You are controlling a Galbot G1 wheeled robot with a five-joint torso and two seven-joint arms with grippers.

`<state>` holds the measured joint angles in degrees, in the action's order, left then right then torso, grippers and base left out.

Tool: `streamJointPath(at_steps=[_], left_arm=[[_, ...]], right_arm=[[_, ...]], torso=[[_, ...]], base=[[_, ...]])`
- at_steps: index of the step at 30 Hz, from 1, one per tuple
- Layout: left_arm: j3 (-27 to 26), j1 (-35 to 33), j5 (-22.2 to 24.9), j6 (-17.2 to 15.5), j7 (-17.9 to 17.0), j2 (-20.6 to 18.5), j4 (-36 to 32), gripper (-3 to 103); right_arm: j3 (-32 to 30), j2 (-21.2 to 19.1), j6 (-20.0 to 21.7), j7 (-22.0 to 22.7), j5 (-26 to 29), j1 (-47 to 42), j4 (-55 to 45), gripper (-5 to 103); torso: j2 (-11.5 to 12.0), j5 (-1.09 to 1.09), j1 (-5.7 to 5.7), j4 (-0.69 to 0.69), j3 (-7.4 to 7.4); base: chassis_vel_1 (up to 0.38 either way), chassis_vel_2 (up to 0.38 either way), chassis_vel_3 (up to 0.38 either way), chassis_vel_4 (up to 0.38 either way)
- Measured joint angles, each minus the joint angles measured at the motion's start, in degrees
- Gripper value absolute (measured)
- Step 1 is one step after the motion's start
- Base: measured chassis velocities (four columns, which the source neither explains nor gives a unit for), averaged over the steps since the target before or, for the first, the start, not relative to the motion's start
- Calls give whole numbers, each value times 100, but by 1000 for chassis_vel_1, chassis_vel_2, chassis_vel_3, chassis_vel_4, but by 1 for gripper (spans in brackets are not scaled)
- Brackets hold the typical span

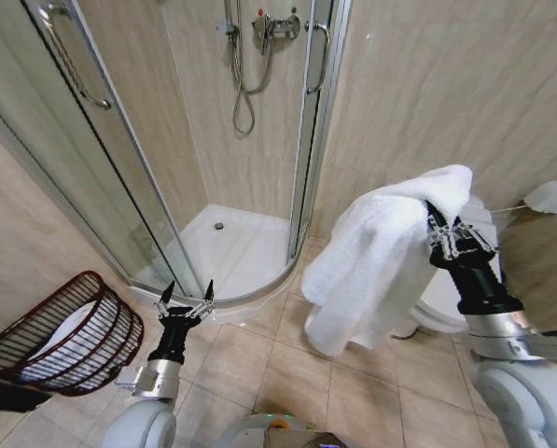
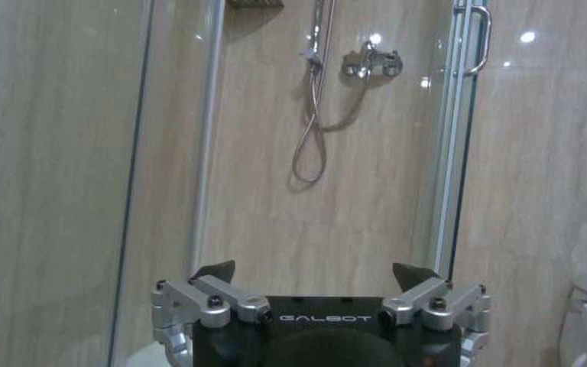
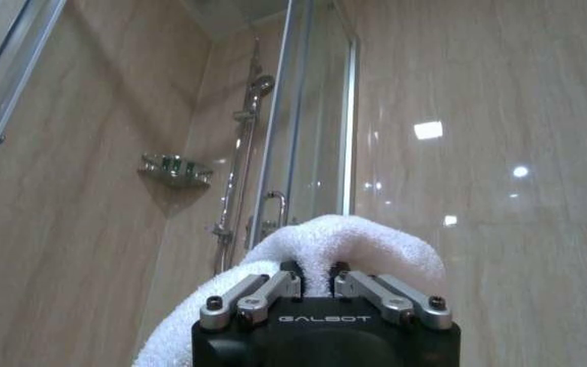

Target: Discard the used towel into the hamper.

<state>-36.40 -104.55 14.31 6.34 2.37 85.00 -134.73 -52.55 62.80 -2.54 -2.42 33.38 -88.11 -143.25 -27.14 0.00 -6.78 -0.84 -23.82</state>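
Head view: right gripper (image 1: 449, 235) jaws pinch towel (image 1: 376, 257); left gripper (image 1: 187, 301) spread.

My right gripper (image 1: 443, 227) is pinching the white towel (image 1: 376, 257) — hanging in folds; the hamper (image 1: 68, 333) is standing tilted — floor, far left.

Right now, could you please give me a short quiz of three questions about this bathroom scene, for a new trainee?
1. True or false: the towel already lies in the hamper.
2. Which end effector holds the towel? A) left B) right
3. Fill in: the left end effector is ____, holding nothing.

Key:
1. False; it hangs from the right end effector, above the floor.
2. B
3. open
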Motion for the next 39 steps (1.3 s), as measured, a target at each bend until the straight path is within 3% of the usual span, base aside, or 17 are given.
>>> streamJointPath(at_steps=[39], left_arm=[[0, 0, 0, 0, 0, 0, 0, 100]], right_arm=[[-280, -162, -228, -35, 238, 63, 0, 13]], torso=[[-942, 0, -371, 0, -572]], base=[[0, 0, 0, 0]])
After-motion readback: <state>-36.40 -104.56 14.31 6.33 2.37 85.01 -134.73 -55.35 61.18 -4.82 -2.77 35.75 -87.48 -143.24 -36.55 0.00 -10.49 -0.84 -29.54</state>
